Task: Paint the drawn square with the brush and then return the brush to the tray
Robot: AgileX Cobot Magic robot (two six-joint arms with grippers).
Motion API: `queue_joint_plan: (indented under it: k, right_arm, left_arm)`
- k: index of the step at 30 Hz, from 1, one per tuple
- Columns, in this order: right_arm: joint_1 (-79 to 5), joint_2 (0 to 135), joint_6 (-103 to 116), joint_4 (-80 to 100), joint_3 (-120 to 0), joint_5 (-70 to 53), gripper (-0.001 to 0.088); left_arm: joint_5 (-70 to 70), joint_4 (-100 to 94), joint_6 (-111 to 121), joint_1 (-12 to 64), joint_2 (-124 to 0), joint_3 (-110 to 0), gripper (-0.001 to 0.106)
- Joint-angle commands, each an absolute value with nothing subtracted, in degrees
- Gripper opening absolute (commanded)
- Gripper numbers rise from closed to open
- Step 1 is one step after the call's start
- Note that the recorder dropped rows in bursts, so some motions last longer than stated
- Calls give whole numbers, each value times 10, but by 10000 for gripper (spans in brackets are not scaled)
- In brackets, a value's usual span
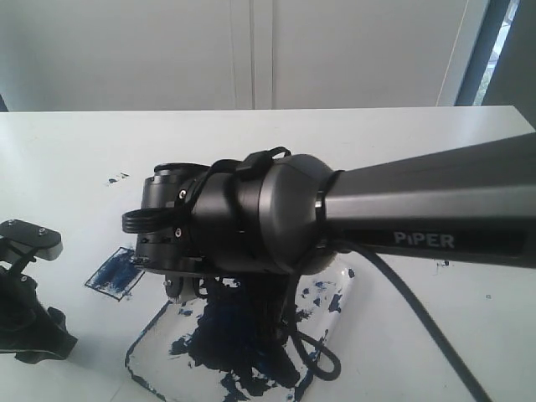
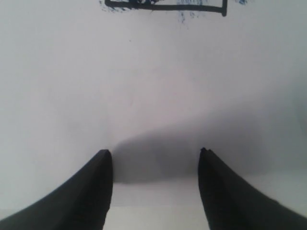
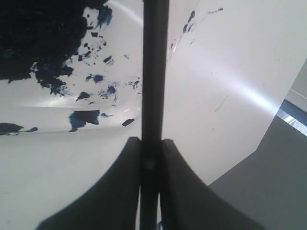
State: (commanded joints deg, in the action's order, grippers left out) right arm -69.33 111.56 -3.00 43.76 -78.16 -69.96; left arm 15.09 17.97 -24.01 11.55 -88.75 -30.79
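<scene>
Right wrist view: the right gripper (image 3: 151, 141) is clamped on the brush (image 3: 155, 72), over the paint-smeared tray (image 3: 53, 108). The left gripper (image 2: 156, 152) stands parted and empty near the drawn square (image 2: 165, 4), left of the tray.

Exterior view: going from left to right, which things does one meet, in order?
Black left robot arm → small black-outlined square streaked blue → clear plastic tray smeared with dark blue paint → grey right arm link marked PIPER.

Brightly lit by daylight from window (image 1: 501, 50); white table (image 1: 84, 142) washed out; soft shadow ahead of left gripper (image 2: 156, 153); glare streak on tray (image 3: 57, 103); overall soft focus.
</scene>
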Motion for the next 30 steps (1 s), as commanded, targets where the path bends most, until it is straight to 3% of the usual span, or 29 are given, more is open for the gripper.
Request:
queue_joint_plan:
  k: [6, 15, 30]
  right_arm:
    - [-692, 1086, -23, 475, -782, -700, 0]
    - [-692, 953, -68, 314, -757, -700, 0]
    - [-690, 762, -12, 257, -527, -700, 0]
  left_arm:
    - [152, 180, -240, 116, -888, -308, 586]
    - [156, 180, -240, 116, -888, -308, 586]
    - [160, 180, -240, 116, -888, -308, 586]
